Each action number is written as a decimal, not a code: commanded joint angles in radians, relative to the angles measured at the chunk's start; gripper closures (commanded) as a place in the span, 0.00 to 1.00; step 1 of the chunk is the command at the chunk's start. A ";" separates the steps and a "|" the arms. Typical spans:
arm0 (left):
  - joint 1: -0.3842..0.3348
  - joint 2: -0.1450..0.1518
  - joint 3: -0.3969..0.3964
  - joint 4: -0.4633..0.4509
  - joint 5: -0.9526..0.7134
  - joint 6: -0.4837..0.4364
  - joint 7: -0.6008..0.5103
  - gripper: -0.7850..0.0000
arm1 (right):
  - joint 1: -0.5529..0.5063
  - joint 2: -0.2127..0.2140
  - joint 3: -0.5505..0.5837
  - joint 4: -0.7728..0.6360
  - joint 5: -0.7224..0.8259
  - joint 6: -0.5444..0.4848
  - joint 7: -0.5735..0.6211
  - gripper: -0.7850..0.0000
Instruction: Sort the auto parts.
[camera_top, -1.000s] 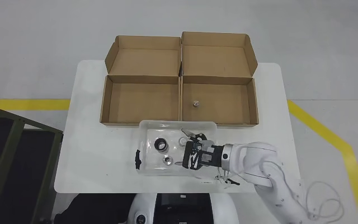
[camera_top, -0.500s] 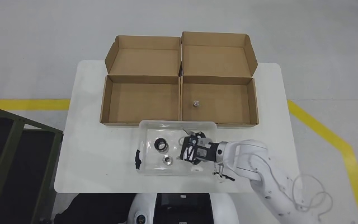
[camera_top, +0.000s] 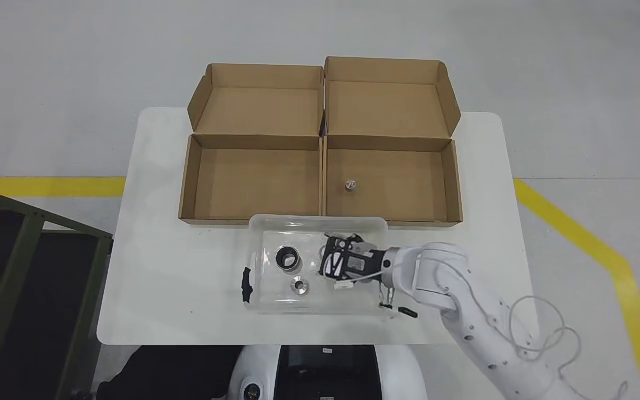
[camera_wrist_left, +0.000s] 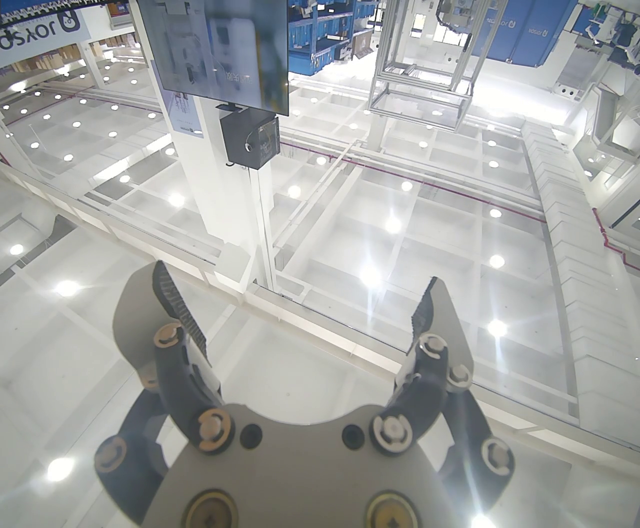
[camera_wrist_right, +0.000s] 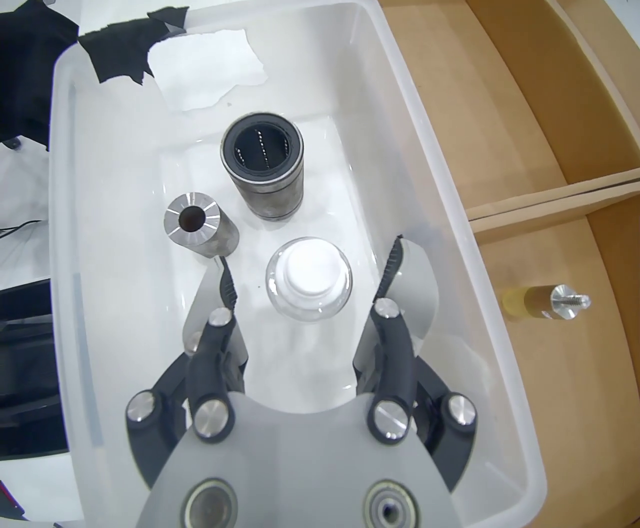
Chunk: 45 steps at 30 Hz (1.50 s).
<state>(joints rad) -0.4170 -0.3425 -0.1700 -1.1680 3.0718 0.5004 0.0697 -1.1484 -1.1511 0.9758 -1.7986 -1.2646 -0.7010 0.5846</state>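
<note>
A clear plastic bin (camera_top: 262, 222) stands at the table's front edge with auto parts in it. In the right wrist view, the bin (camera_wrist_right: 440, 165) holds a dark linear bearing (camera_wrist_right: 263, 165), a smaller slotted steel sleeve (camera_wrist_right: 200, 225) and a clear round part with a white cap (camera_wrist_right: 308, 278). My right gripper (camera_wrist_right: 310, 257) is open inside the bin, its fingers on either side of the capped part and apart from it. From above, the right gripper (camera_top: 335, 262) sits beside the bearing (camera_top: 288, 259) and the sleeve (camera_top: 300, 287). My left gripper (camera_wrist_left: 295, 290) is open, holds nothing and points up at a ceiling.
Two open cardboard boxes stand behind the bin: the left box (camera_top: 250, 185) is bare, while the right box (camera_top: 400, 190) holds a small threaded stud (camera_top: 350, 184), the same stud (camera_wrist_right: 547, 301) lying beyond the bin wall. Black tape (camera_top: 245, 283) hangs on the bin's left end.
My right gripper has moved left, further into the bin, and now brackets the capped part. The parts have not moved.
</note>
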 joint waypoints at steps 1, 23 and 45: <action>0.000 0.000 0.000 0.000 0.000 0.000 0.000 0.00 | 0.003 0.000 -0.001 0.004 0.002 0.000 0.002 0.50; 0.000 0.000 0.000 0.000 0.000 0.000 0.000 0.00 | -0.024 0.017 0.027 -0.135 0.026 -0.031 0.029 1.00; 0.000 0.000 0.000 0.000 0.000 0.000 0.000 0.00 | -0.109 0.029 0.135 -0.303 0.112 0.055 -0.265 1.00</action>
<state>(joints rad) -0.4170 -0.3425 -0.1700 -1.1680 3.0718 0.5004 0.0697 -1.2545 -1.1219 1.1044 -2.1004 -1.1583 -0.6508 0.3421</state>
